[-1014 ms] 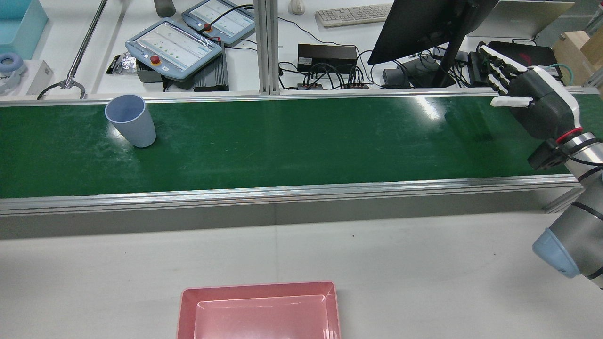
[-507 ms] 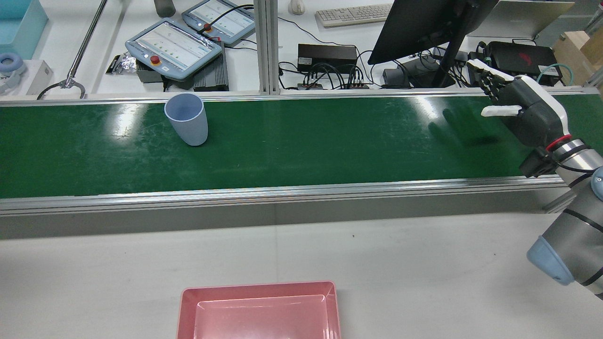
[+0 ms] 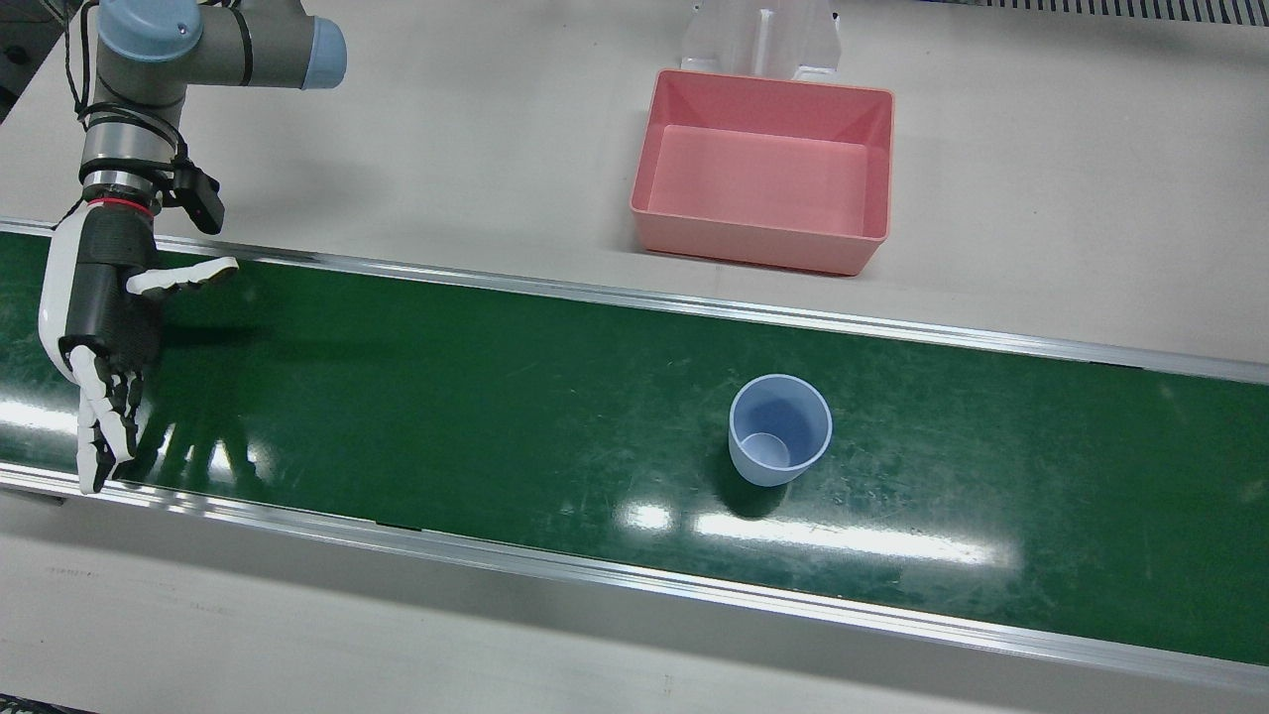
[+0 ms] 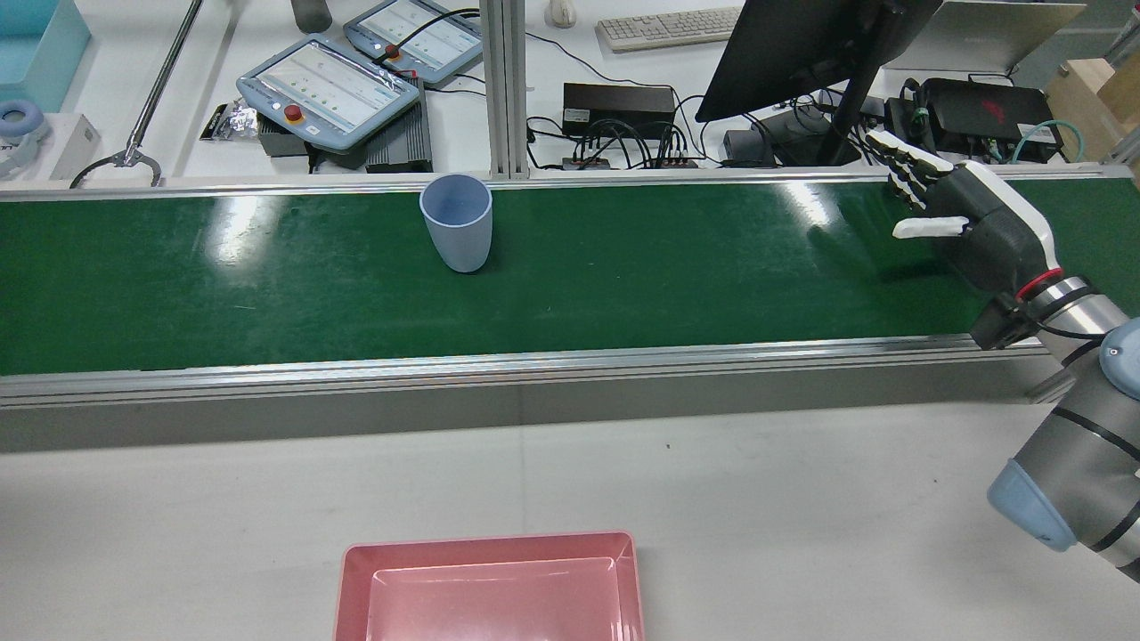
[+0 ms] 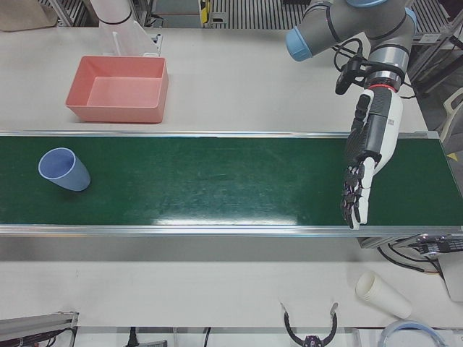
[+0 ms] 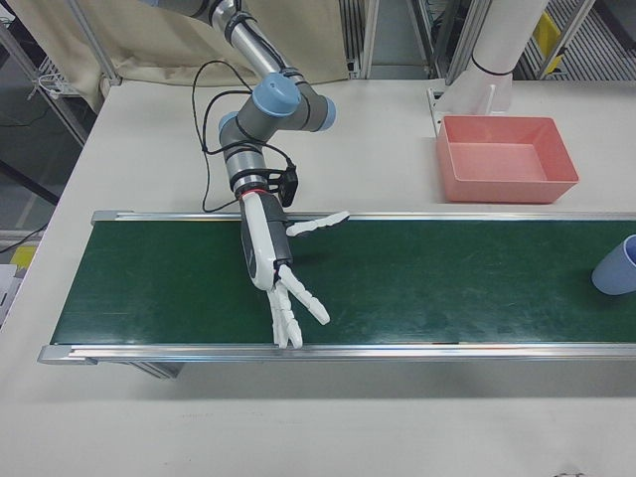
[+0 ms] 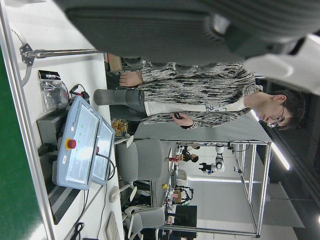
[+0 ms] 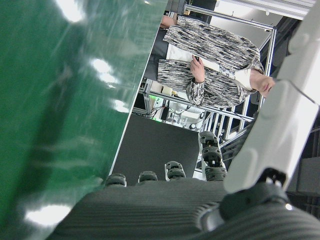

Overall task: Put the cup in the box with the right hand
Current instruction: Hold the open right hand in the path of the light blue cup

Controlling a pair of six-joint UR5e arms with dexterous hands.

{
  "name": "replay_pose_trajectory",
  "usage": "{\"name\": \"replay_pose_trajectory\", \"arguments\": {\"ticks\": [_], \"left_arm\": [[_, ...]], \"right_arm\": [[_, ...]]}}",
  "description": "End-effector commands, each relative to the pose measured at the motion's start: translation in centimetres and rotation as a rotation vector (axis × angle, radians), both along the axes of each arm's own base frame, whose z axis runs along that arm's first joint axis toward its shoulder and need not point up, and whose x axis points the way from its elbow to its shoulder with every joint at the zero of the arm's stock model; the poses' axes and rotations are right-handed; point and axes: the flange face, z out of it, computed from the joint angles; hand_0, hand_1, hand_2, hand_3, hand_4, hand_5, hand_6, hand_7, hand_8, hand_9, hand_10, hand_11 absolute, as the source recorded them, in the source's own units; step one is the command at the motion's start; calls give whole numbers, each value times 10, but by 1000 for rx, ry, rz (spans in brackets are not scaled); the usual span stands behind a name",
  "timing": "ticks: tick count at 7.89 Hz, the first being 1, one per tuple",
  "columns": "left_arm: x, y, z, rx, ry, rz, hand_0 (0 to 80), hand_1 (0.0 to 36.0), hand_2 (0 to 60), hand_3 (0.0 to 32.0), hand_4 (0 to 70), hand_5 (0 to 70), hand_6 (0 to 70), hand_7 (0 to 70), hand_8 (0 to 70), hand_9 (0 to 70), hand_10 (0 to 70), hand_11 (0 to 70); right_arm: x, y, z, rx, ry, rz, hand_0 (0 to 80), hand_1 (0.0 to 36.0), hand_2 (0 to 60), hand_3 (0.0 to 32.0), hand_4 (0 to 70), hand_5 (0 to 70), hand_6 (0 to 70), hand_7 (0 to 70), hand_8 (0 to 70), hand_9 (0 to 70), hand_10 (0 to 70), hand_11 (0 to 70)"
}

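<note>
A pale blue cup (image 3: pixel 780 428) stands upright on the green conveyor belt (image 3: pixel 476 397), near its far rail in the rear view (image 4: pixel 456 223). It also shows at the left of the left-front view (image 5: pixel 64 170) and at the right edge of the right-front view (image 6: pixel 616 266). The pink box (image 3: pixel 758 243) sits empty on the white table beside the belt (image 4: pixel 490 545). My right hand (image 4: pixel 971 227) is open, fingers spread, over the belt far from the cup (image 3: pixel 99 317) (image 6: pixel 266 253). My left hand (image 5: pixel 370 144) is open over the belt's other end.
Aluminium rails (image 4: pixel 534 363) run along both belt edges. Two teach pendants (image 4: pixel 329 85), a monitor (image 4: pixel 802 44) and cables lie beyond the far rail. A stack of paper cups (image 5: pixel 382 295) lies on the operators' side table.
The cup has travelled along the belt toward my right hand, rightward in the rear view. My right hand has shifted a little left and lower, still open.
</note>
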Motion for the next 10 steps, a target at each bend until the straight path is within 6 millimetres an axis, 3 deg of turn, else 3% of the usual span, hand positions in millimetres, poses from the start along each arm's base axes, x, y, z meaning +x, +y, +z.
{"name": "replay_pose_trajectory", "arguments": {"ticks": [1, 3, 6, 7, 10], "left_arm": [[0, 0, 0, 0, 0, 0, 0, 0, 0, 0, 0, 0, 0, 0, 0, 0, 0, 0], [0, 0, 0, 1, 1, 0, 0, 0, 0, 0, 0, 0, 0, 0, 0, 0, 0, 0], [0, 0, 0, 0, -1, 0, 0, 0, 0, 0, 0, 0, 0, 0, 0, 0, 0, 0], [0, 0, 0, 2, -1, 1, 0, 0, 0, 0, 0, 0, 0, 0, 0, 0, 0, 0], [0, 0, 1, 0, -1, 0, 0, 0, 0, 0, 0, 0, 0, 0, 0, 0, 0, 0]], "right_arm": [[-2, 0, 0, 0, 2, -3, 468, 114, 0, 62, 0, 42, 17, 78, 11, 6, 0, 14], [-3, 0, 0, 2, 6, -5, 466, 112, 0, 40, 0, 41, 19, 82, 10, 7, 0, 13], [-12, 4, 1, 5, 22, -21, 465, 111, 0, 42, 0, 41, 19, 83, 12, 8, 0, 13], [-14, 4, 1, 6, 25, -23, 467, 114, 0, 58, 0, 42, 18, 81, 10, 7, 0, 13], [-14, 4, 1, 6, 25, -23, 467, 113, 0, 48, 0, 41, 19, 88, 13, 11, 0, 14]]}}
